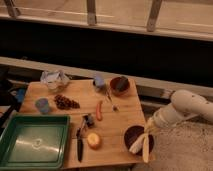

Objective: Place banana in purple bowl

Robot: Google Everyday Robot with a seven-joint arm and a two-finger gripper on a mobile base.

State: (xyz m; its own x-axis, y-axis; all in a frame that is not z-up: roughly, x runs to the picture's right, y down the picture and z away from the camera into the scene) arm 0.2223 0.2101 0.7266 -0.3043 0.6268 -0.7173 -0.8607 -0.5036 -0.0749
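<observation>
Hanging over the right rim of the purple bowl (131,136), the gripper (148,127) sits at the end of a cream-white arm (187,107) that reaches in from the right; whether it is spread or pinching cannot be told, though the banana's top end meets it there. The banana (140,143) dangles from that point as two or three pale yellow-cream strips, splayed and curved, their lower ends over the bowl's front part, one reaching past its front edge.

By my judgement it will handle as something light and floppy: the strips look limp rather than stiff, so they would swing and sag, and the joined top end is the sensible place to hold it.

The bowl itself is round, smooth and dark purple-maroon, standing at the near right corner of a pale wooden table (118,120). Left of the bowl lies a round orange fruit (93,141), and beyond that a dark-handled knife (80,142). Up and left of the bowl is a slim orange-red stick (99,110). Farther back from the bowl stands a smaller reddish-brown bowl (119,85) holding something dark. Far left of the bowl sits a green tray (15,150).
</observation>
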